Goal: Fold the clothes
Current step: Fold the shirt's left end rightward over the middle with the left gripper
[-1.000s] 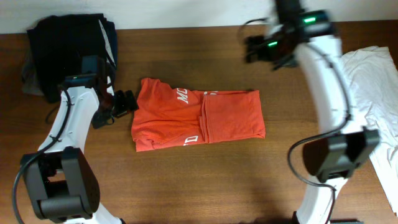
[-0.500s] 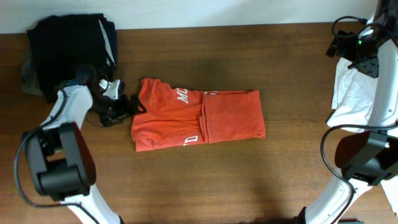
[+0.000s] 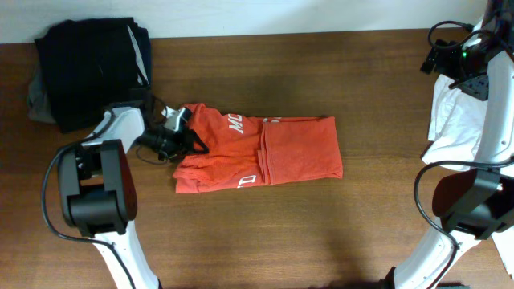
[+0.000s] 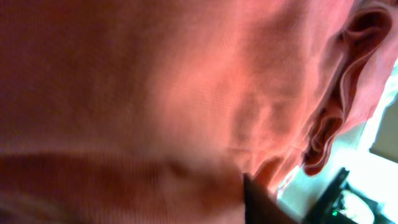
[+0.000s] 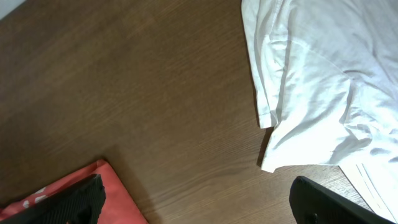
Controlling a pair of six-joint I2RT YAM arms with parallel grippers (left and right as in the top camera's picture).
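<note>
The clothes, a red-orange T-shirt (image 3: 273,152) with white lettering, lie folded into a rectangle mid-table. My left gripper (image 3: 185,143) lies low at the shirt's left edge, pushed into the fabric, which bunches around it. Red cloth (image 4: 155,93) fills the left wrist view. Only one dark finger (image 4: 264,202) shows there, so how the jaws stand is hidden. My right gripper (image 5: 202,205) hangs open high over bare wood at the far right (image 3: 438,58), nothing between its fingers. The shirt's right corner (image 5: 118,196) shows beside its left finger.
A black-and-grey garment pile (image 3: 88,68) sits at the back left corner, close behind the left arm. A crumpled white garment (image 3: 474,104) covers the right edge of the table, also in the right wrist view (image 5: 323,74). Brown wood surrounds the shirt.
The left gripper slid right from beside the shirt into its left edge, and the fabric there has bunched. The right arm swung out to the far right a second ago and has since stayed still.
</note>
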